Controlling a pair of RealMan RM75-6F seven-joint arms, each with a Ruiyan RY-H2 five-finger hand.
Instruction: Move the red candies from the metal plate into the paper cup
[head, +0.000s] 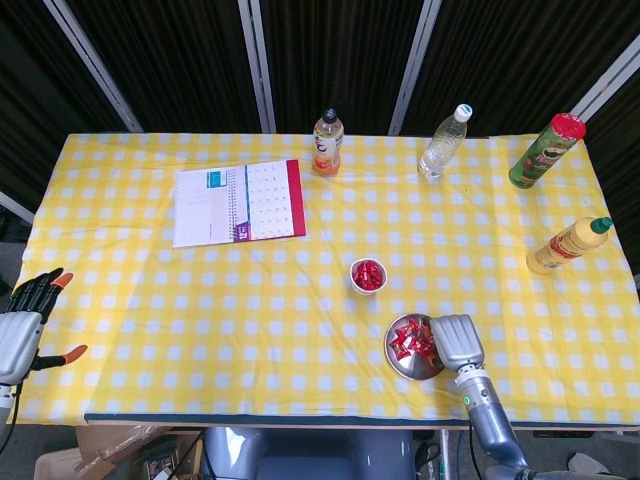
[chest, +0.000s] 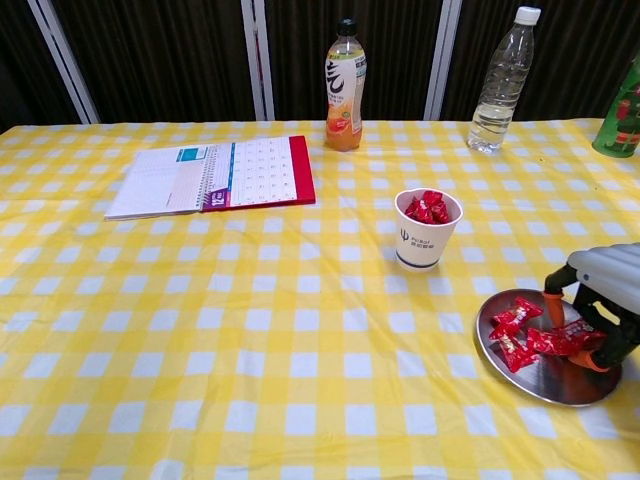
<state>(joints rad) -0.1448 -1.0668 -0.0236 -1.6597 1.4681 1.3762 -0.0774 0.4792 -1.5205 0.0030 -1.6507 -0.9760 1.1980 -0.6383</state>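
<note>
My left hand (head: 22, 322) sits idle off the left edge of the surface (head: 140, 300), fingers spread and holding nothing, so I judge it has no part in this step. Moving right, a spiral calendar (chest: 212, 175) lies flat, with an orange drink bottle (chest: 344, 85) standing behind it near the far edge. The paper cup (chest: 427, 229) stands upright near the middle, already with red candies showing at its rim, so I reckon the task is well along but not finished. Just to its right and nearer me is the metal plate (chest: 545, 379), where several red candies (chest: 515, 335) remain, spread from its left side to right of its middle. My right hand (chest: 598, 300) is down over the plate's right side, fingers curled toward the pile and touching or nearly touching the nearest wrapper; I cannot tell whether it has actually pinched one. So I take this as the pick step: I need to close on a single candy, lift clear of the rim, carry it left and back to the cup, and let go over the opening without knocking the cup. Further right stand a clear water bottle (chest: 503, 81), a green can with a red lid (head: 546, 150) and a yellow squeeze bottle (head: 566, 245). The surface wears a yellow-and-white checked cloth, and black curtains with pale rails close off the room behind.
</note>
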